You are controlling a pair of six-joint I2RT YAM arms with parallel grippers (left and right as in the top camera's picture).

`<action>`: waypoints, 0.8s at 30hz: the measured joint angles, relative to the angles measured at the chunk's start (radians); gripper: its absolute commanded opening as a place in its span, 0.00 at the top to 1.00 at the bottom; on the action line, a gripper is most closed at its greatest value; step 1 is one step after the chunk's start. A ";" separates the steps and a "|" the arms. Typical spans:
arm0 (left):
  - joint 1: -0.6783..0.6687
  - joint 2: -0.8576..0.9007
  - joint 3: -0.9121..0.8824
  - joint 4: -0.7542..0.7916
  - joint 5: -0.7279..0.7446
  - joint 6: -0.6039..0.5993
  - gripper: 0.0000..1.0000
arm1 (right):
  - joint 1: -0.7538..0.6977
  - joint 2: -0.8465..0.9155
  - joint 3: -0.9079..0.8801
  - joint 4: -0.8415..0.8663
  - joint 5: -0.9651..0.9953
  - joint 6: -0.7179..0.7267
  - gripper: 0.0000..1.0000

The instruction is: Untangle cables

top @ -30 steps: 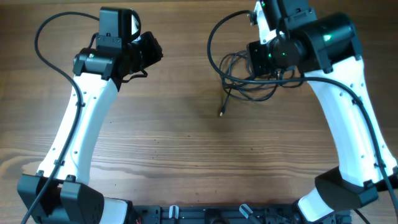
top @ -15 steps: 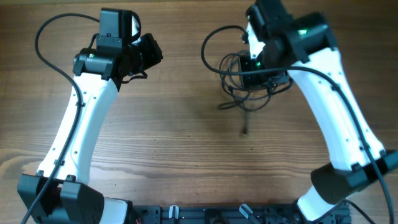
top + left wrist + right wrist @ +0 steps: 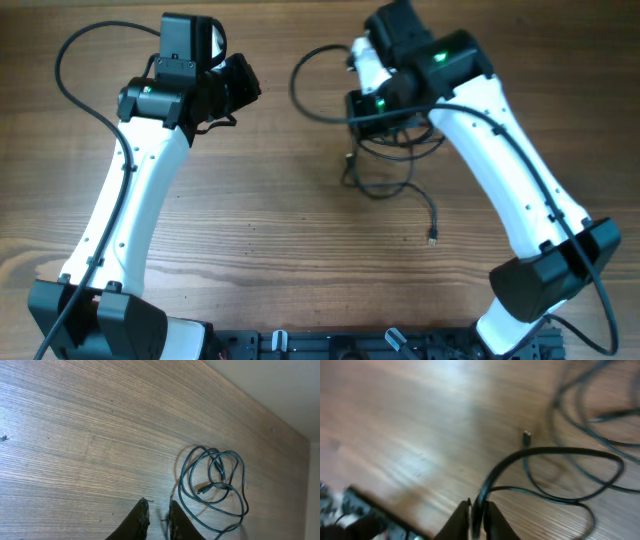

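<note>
Moved since the earlier frame: right gripper (image 3: 366, 104), swung across toward the left arm, dragging the cables (image 3: 388, 150) with it. One plug end (image 3: 432, 240) now trails out toward the right arm's base. Left gripper (image 3: 158, 506) unchanged.

Item 1, right gripper: fingers almost pressed together, pinching one cord that arches away ahead of them (probably raised to draw that strand clear of the knot).

Item 2, cables: heap lying just under and beside the right gripper, loops crossed.

Item 3, left gripper: fingers narrowly parted, nothing between; heap ahead, off to its right.

Room: bare table (image 3: 270, 230) open between the grippers; far edge beyond the heap.
</note>
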 measured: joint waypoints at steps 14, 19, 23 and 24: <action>-0.017 0.080 0.000 0.002 0.008 0.016 0.77 | -0.074 0.000 0.000 0.000 0.055 0.043 0.14; -0.127 0.162 0.000 0.021 0.051 0.074 0.67 | -0.257 0.000 0.000 0.044 0.048 0.056 0.14; -0.183 0.258 0.000 0.023 0.063 0.090 0.57 | -0.296 0.000 0.000 0.044 0.030 0.042 0.14; -0.190 0.291 0.000 0.023 0.066 0.090 0.55 | -0.293 0.000 0.000 0.044 0.026 0.036 0.14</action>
